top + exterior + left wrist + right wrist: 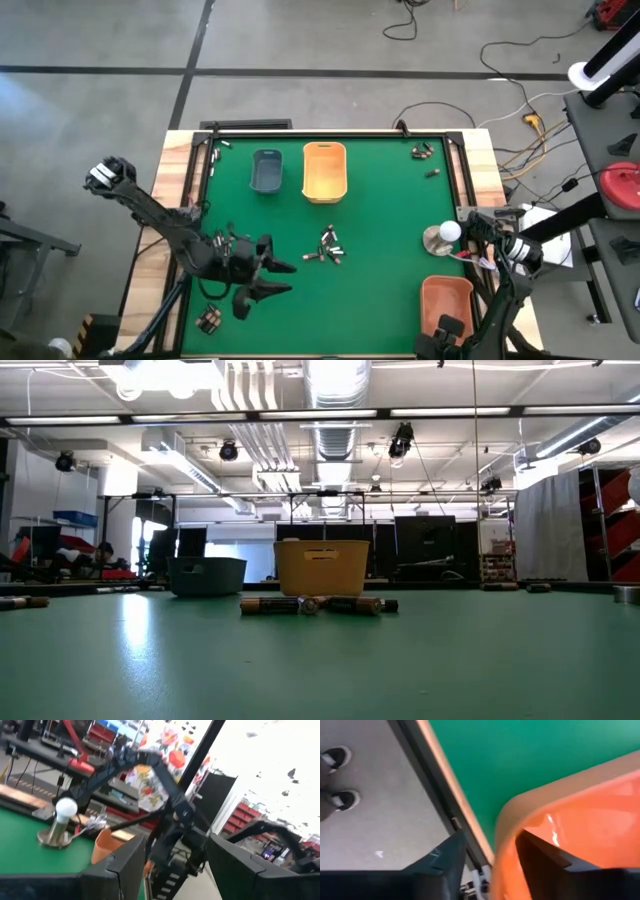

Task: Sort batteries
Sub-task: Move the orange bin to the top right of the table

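Lying in a loose cluster mid-table, the batteries (pixel 330 246) look small, rigid, slick and roll-prone, best pinched across the barrel; left gripper (pixel 275 278) fingers open, empty, right gripper (pixel 487 851) fingers apart over the orange bin (pixel 580 830).

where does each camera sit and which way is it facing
High: above, looking straight down on the green table; both arms show.
Low: at tabletop height, looking level across at batteries and two bins; no arm shows.
Left wrist: on the left arm, looking across the table past the open left pincer at the right arm.
Right wrist: looking down past the right pincer at the orange bin rim.
Shared: high and low both show the yellow bin.
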{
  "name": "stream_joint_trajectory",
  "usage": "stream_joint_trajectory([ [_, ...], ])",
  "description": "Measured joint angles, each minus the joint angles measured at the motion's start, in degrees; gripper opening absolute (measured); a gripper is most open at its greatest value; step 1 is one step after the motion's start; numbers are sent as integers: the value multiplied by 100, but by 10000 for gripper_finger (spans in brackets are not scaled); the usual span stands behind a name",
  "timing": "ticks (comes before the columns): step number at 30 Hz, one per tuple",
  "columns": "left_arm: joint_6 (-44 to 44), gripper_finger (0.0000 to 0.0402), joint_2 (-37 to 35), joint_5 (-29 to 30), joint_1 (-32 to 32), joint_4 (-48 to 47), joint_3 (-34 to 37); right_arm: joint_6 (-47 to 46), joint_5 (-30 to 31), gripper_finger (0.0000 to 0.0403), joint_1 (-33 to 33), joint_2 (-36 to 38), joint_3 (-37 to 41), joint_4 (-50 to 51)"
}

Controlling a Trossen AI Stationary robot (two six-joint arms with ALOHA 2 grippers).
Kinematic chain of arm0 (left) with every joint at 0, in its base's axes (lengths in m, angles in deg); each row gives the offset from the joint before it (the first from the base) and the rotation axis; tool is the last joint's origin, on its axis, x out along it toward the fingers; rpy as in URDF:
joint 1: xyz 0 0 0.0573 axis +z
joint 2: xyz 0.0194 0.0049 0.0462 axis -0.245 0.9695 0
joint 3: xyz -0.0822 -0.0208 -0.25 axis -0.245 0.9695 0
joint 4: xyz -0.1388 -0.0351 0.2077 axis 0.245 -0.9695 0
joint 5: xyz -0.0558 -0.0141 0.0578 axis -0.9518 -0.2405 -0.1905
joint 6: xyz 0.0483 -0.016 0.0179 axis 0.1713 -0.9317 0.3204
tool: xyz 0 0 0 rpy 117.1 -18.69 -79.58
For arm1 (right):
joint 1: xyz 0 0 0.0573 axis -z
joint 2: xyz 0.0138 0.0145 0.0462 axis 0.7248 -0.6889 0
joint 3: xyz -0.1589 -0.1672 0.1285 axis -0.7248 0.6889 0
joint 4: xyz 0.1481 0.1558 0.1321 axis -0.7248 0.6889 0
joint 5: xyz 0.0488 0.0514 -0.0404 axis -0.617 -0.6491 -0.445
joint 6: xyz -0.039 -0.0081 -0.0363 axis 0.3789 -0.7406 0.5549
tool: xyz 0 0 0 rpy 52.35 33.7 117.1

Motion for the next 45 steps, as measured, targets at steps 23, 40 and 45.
stream_joint_trajectory([
  [23,-417,191,-1549,342,-169,-2782,68,2244,1252,12,1782,52,-3279,1771],
  [40,-901,191,-3105,175,-180,-5341,-76,4887,1935,12,4318,313,-3860,2902],
  [45,-891,191,-3288,395,-173,-5805,-76,5932,2123,12,5099,655,-3640,2892],
])
